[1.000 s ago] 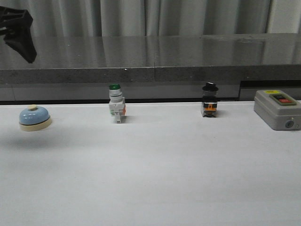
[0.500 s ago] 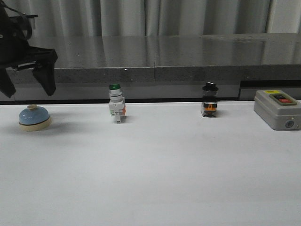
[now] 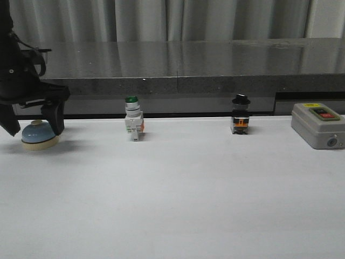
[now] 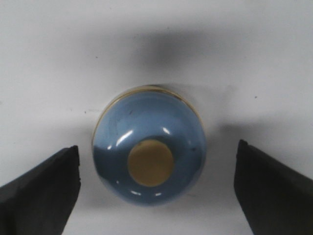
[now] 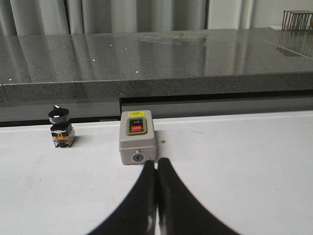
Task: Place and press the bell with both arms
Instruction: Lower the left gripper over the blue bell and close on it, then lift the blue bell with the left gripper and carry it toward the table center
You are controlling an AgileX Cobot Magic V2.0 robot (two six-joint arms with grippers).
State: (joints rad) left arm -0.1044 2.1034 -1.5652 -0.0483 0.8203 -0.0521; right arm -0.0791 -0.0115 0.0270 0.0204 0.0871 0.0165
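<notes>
I've brought the left claw [image 3: 31,123] down over the last second: it was up at the top corner of the front view, and now its fingers [image 4: 41,188] straddle the bell [image 3: 39,134] at the far left of the table [image 3: 178,194]. From the left wrist camera the blue dome [image 4: 149,147] sits centred between the two dark fingers, its cream knob [image 4: 150,162] facing up, and there is bare table on each side, so the claw is spread wide and not touching it yet. The bell itself hasn't shifted. That puts me at the grasp, I'd say; closing evenly matters, since a smooth dome could squirt out of a lopsided pinch. The right claw [image 5: 156,196] has its fingers pressed together, holding nothing, parked near the grey button box [image 5: 137,136] and the black-capped switch [image 5: 61,127], well apart from the bell. The green-capped switch [image 3: 133,118] stands untouched mid-table.
</notes>
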